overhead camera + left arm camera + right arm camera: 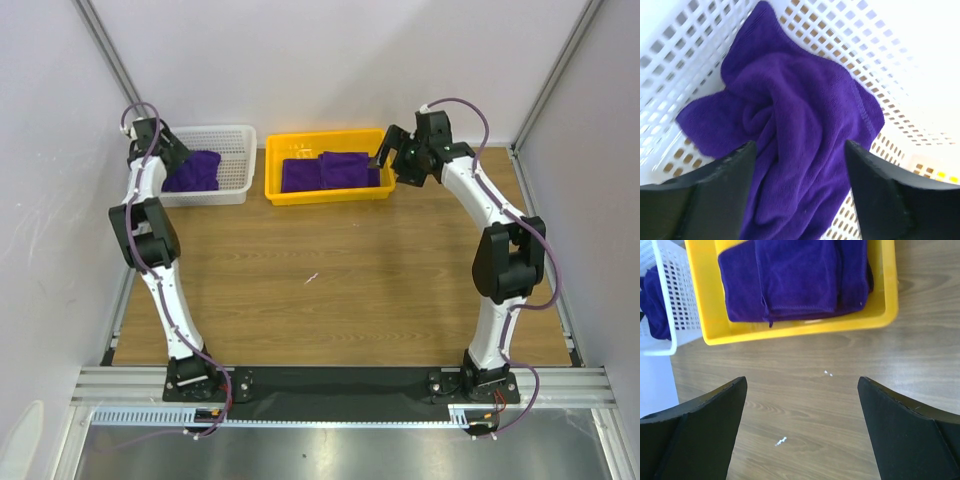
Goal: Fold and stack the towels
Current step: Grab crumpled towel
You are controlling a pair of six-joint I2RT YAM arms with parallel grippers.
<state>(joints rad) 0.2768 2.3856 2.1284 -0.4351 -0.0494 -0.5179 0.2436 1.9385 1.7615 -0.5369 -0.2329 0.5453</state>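
Pick-up step, I judge: my left hand point(800, 146), in the white basket point(880, 60) left of the yellow tray point(790, 331), stands wide astride a crumpled towel point(800, 100), gripping nothing yet. Folded towels point(800, 275) lie in the tray. My right hand point(802, 382) hangs fully open, empty, nearby. Next: pinch, lift clear.

Lab cell, aluminium frame point(340, 384), white walls point(320, 60)
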